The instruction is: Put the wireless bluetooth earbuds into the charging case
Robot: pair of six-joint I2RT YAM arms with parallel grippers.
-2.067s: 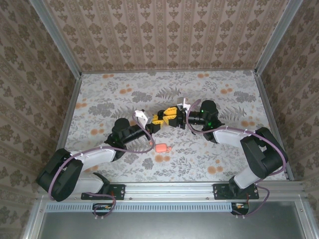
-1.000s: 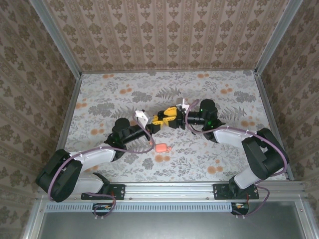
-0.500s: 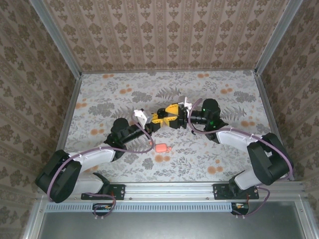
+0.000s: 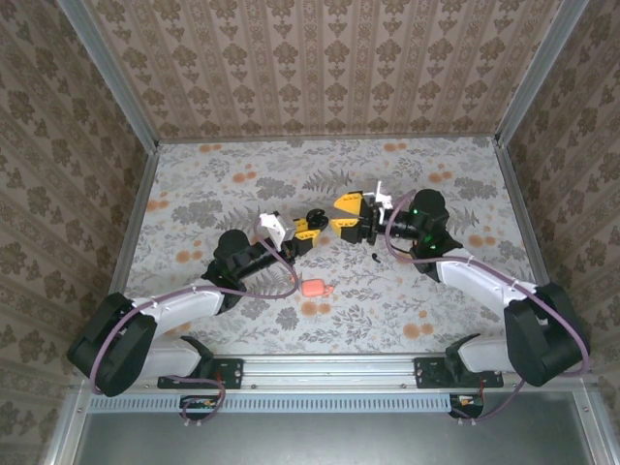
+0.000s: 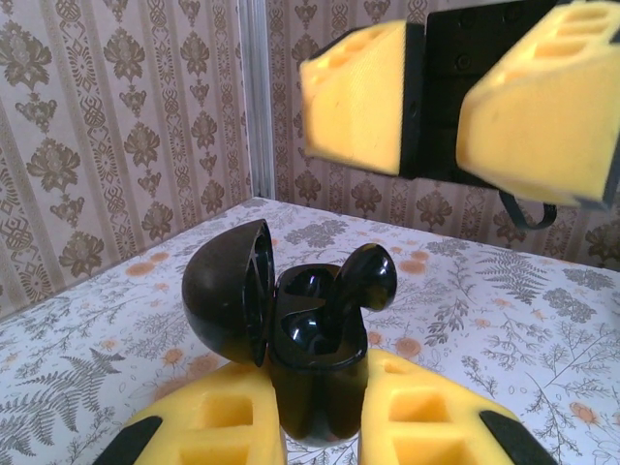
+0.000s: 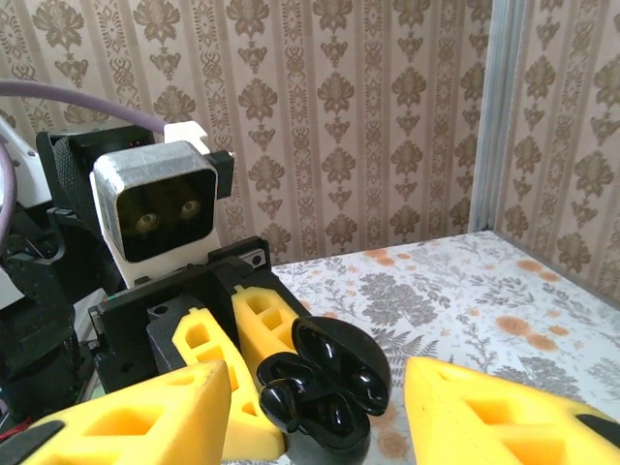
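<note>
The charging case (image 5: 310, 387) I see is glossy black and rounded, with its hinged lid (image 5: 228, 291) open. My left gripper (image 5: 315, 412) is shut on its body and holds it upright above the table. One black earbud (image 5: 366, 281) sticks up out of a socket, tilted; the other socket looks vacant. From the right wrist, the case (image 6: 339, 383) and earbud (image 6: 281, 399) sit just ahead of my right gripper (image 6: 320, 426), which is open and apart from them. From above, the left gripper (image 4: 306, 229) faces the right gripper (image 4: 343, 215). A tiny black piece (image 4: 374, 257), perhaps the second earbud, lies on the table.
A small salmon-pink item (image 4: 312, 287) lies on the floral table (image 4: 242, 184) near the front, below the left gripper. Patterned walls enclose the table on three sides. The left wrist's camera block (image 6: 160, 213) sits close behind the case.
My right gripper has drawn back to the right, away from the case, and its fingers have spread. A tiny black piece now shows on the table under it. The left arm holds still.
</note>
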